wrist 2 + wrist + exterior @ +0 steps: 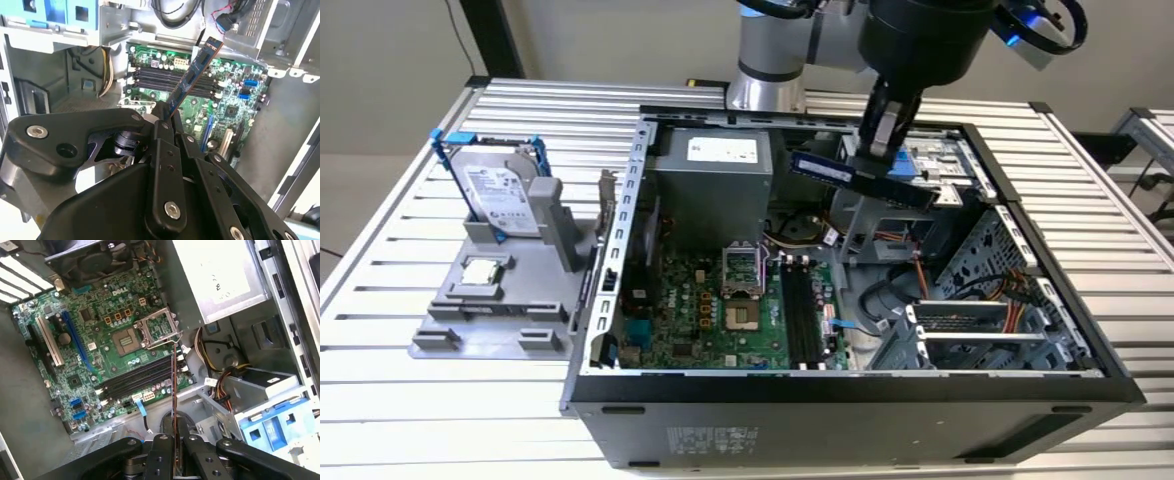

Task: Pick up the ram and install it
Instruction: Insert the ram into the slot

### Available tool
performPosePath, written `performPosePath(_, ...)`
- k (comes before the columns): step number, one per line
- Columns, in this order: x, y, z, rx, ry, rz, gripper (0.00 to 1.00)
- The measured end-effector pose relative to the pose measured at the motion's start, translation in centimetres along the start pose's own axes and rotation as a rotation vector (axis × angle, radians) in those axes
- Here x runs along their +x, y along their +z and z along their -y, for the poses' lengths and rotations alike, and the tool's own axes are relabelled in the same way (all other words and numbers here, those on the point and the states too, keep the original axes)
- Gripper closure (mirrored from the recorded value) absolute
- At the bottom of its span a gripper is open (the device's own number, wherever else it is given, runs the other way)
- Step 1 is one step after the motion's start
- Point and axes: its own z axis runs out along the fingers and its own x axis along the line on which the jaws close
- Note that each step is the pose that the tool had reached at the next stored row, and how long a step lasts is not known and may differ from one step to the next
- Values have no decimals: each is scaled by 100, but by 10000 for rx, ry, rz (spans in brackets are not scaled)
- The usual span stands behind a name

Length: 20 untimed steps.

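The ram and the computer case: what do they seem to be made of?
The ram: likely rigid circuit board, dark blue, matt, thin and flat, with dark chips. The computer case: probably sheet metal, bare grey with a dull sheen, seen in its folded edges and punched holes.

A table of ribbed silver aluminium slats spans the exterior view under even light. Beyond its far left corner is a plain beige backdrop, wall or floor unclear, crossed by a dark post. A second slatted table stands past its right edge.
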Motion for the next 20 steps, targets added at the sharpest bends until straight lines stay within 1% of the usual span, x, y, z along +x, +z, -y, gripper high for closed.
performPosePath(20, 0, 1, 0, 265, 3329, 24, 100)
